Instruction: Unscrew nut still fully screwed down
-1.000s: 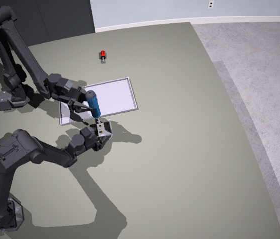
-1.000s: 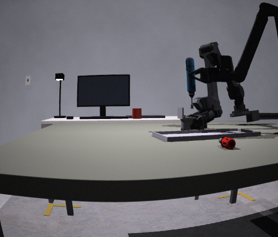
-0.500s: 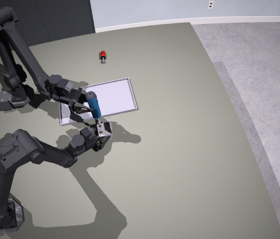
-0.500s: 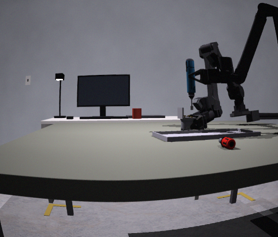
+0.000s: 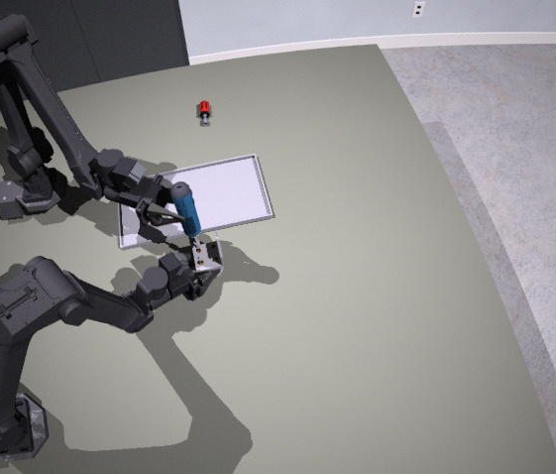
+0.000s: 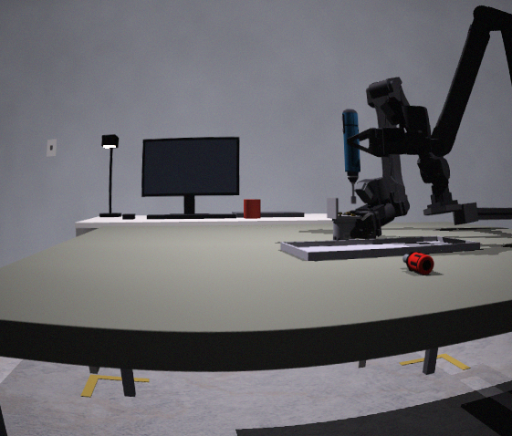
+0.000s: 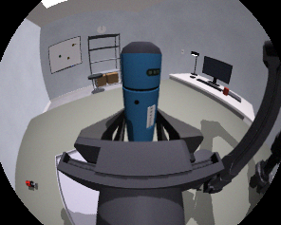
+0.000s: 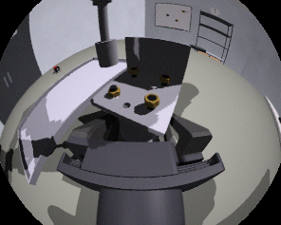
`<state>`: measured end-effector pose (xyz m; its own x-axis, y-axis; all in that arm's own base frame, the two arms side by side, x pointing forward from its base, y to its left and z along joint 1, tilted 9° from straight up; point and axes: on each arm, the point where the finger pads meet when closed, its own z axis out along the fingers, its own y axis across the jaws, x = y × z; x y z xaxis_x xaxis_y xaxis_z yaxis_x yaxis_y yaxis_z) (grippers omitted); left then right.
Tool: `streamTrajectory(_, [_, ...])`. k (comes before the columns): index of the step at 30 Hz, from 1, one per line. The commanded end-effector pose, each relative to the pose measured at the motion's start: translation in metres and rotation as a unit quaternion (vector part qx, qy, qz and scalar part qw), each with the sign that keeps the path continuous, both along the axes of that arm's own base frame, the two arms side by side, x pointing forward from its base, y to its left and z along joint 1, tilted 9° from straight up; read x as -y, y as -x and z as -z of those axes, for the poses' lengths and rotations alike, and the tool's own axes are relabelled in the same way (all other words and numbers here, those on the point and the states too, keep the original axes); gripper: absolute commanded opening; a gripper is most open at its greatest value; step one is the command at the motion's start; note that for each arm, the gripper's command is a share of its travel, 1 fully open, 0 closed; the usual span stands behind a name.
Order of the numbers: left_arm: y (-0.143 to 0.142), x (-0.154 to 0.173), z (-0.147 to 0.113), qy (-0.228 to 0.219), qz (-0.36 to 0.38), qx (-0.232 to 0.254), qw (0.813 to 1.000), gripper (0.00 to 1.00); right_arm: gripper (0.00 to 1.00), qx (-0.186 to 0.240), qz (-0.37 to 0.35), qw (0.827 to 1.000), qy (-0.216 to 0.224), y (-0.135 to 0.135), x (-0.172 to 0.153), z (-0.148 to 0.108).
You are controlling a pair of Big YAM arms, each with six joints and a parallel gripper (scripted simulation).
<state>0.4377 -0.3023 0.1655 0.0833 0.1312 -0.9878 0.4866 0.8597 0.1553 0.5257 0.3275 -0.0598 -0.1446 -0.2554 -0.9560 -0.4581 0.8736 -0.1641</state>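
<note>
My left gripper point(image 5: 184, 219) point(image 6: 350, 140) is shut on the electric nut driver point(image 5: 186, 208) point(image 6: 350, 140) point(image 7: 141, 101), upright, socket down. Its socket point(image 6: 353, 199) point(image 8: 107, 55) hangs above the bracket, off the nuts. My right gripper point(image 8: 140, 112) is shut on the joint module point(image 6: 343, 229) below the bracket point(image 5: 207, 264) point(image 8: 166, 115); the module stands, its body mostly hidden. One gold nut point(image 8: 114, 92) has a dark stud tip above it. The nearer nut point(image 8: 152, 100) seems to sit higher, its shadow apart. Two more gold shapes show against the upright plate point(image 8: 157, 58); I cannot tell whether they are reflections.
A shallow tray point(image 5: 232, 193) point(image 6: 340, 253) point(image 8: 71, 99) lies beside the module, partly under my left arm. A red tool point(image 5: 204, 108) point(image 6: 419, 263) point(image 7: 29, 183) lies on the table beyond the tray. Both arms come in close together around the module.
</note>
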Motion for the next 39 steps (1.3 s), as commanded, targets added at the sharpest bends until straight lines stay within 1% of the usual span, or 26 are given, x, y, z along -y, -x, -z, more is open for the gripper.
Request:
streamTrajectory(1, [-0.0100, 0.0010, -0.0314, 0.031, -0.003, 0.033, 0.999, 0.42, 0.59, -0.014, 0.008, 1.000, 0.009, -0.0018, 0.0114, 0.0132])
streamTrajectory(39, [-0.0089, 0.0017, -0.0308, 0.031, -0.001, 0.032, 0.999, 0.42, 0.59, -0.014, 0.008, 1.000, 0.009, -0.0018, 0.0114, 0.0132])
